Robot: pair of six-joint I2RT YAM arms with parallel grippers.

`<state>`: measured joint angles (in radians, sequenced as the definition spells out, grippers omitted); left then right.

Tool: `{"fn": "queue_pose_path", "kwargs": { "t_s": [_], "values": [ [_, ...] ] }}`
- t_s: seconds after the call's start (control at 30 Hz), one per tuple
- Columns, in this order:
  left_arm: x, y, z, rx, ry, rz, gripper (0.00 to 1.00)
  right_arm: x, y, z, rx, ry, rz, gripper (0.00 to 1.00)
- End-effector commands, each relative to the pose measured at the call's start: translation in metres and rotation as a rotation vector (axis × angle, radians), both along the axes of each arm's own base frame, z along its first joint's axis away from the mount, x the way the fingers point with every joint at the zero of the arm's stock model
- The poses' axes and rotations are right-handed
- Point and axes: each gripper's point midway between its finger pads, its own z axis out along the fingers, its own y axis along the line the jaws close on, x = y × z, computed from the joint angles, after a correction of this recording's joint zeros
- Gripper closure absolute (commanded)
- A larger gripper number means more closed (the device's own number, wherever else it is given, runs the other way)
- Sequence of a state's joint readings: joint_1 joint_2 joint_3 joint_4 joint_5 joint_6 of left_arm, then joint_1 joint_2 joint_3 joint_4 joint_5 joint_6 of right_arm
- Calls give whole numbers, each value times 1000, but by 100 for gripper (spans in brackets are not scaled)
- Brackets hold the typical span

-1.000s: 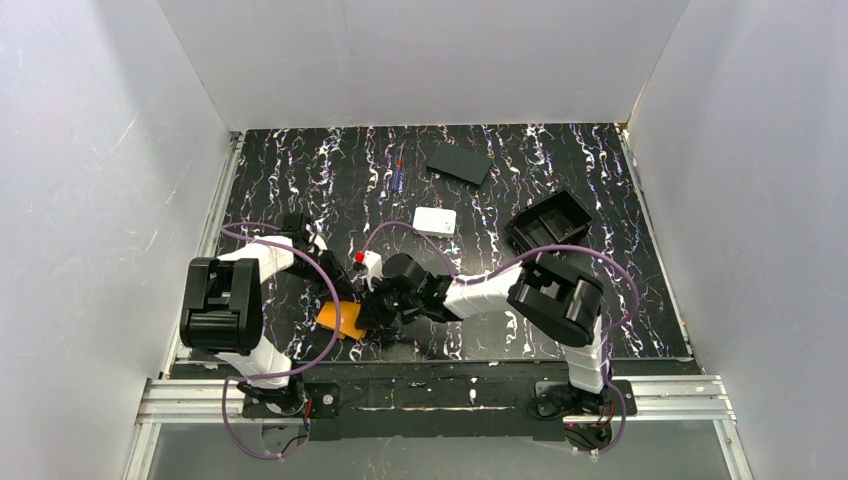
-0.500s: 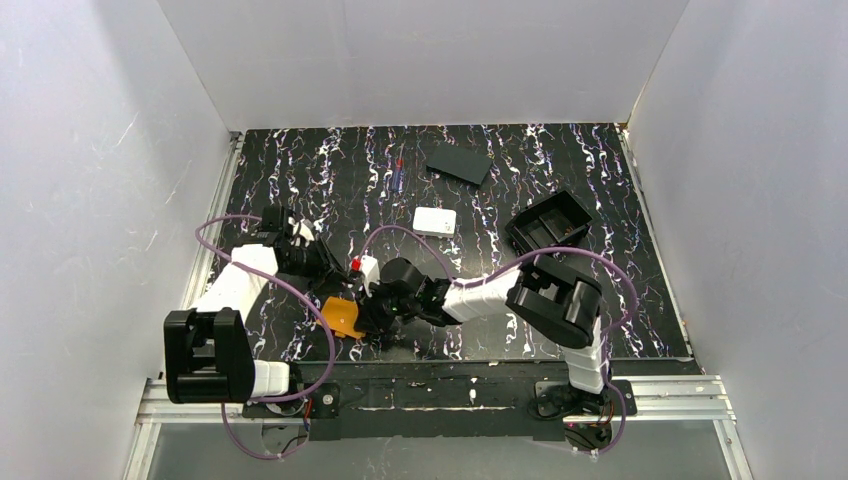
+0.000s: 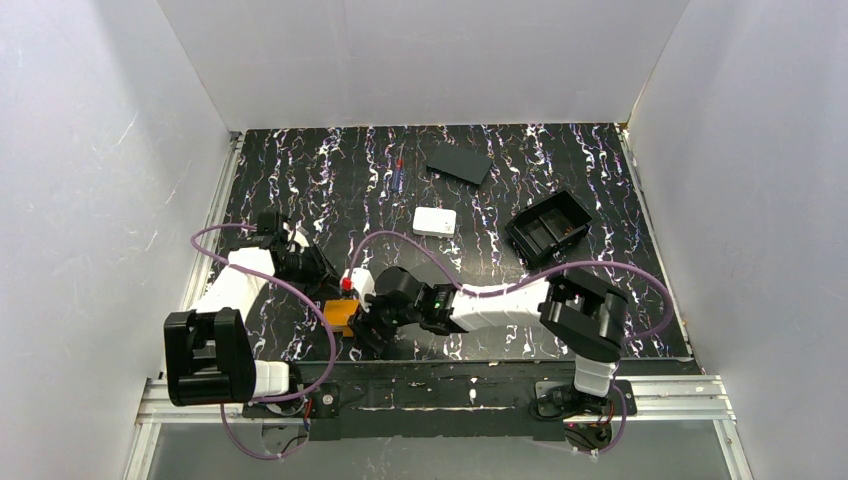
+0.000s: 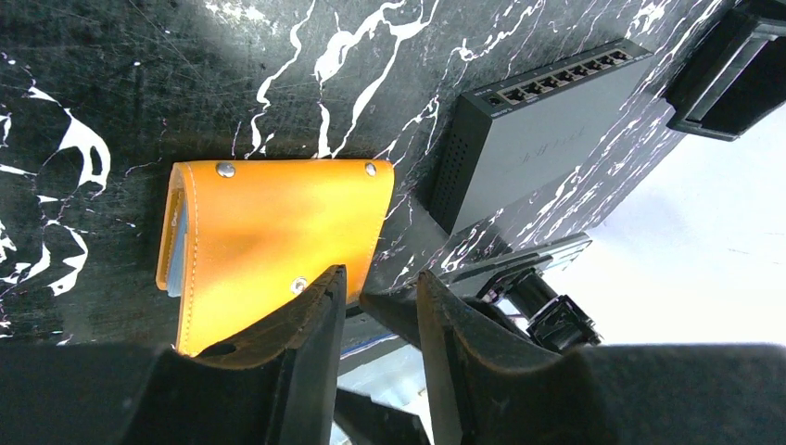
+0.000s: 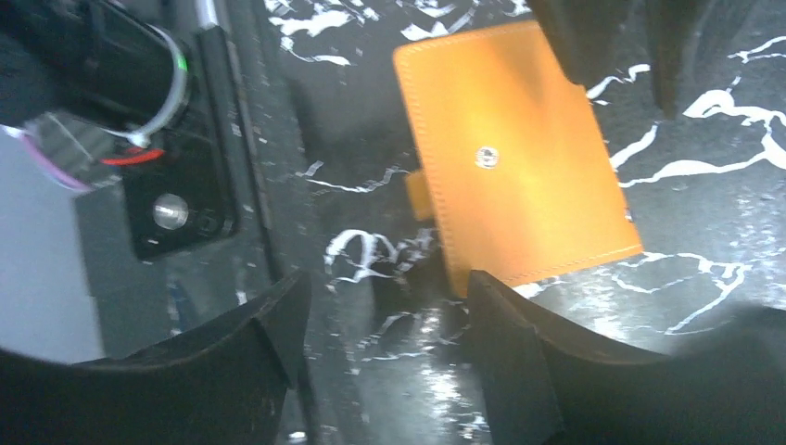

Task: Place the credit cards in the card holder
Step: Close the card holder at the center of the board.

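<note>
The orange card holder (image 5: 519,158) lies folded shut on the black marbled table, near the front edge. Its snap stud (image 5: 485,158) faces up and its clasp tab (image 5: 419,195) sticks out at the side. From above, only a strip of the card holder (image 3: 336,314) shows beside the arms. My right gripper (image 5: 385,289) is open, low over the table just off the holder's near edge, with nothing between its fingers. My left gripper (image 4: 378,278) hovers at the holder's (image 4: 278,232) corner, its jaws a little apart and nothing between them. No credit cards are in view.
A small white flat box (image 3: 434,221), a pen (image 3: 398,175), a flat black rectangle (image 3: 459,161) and a black tray (image 3: 549,222) lie farther back. A dark grey box with ports (image 4: 538,120) sits beyond the card holder. White walls enclose three sides.
My right gripper's jaws have spread wide and it has stayed by the near edge. My left gripper rose and drew slightly away from the holder.
</note>
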<state>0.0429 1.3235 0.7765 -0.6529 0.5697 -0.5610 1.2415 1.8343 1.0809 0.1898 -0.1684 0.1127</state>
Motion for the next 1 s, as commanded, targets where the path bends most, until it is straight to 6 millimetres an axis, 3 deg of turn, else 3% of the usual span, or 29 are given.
{"fn": "queue_pose_path", "kwargs": {
  "t_s": [0.0, 0.2, 0.33, 0.73, 0.97],
  "values": [
    [-8, -1, -6, -16, 24, -17, 67, -5, 8, 40, 154, 102, -132, 28],
    [-4, 0, -16, -18, 41, 22, 67, -10, 15, 24, 183, 251, -246, 33],
    [-1, 2, -20, -27, 43, 67, 68, 2, 22, 23, 199, 252, -315, 45],
    [3, -1, -30, -74, 18, 171, 68, 17, 25, 9, 204, 291, -414, 48],
    [10, 6, -8, -67, -34, 160, 62, -21, 20, 13, 190, 249, -270, 42]
  ]
}}
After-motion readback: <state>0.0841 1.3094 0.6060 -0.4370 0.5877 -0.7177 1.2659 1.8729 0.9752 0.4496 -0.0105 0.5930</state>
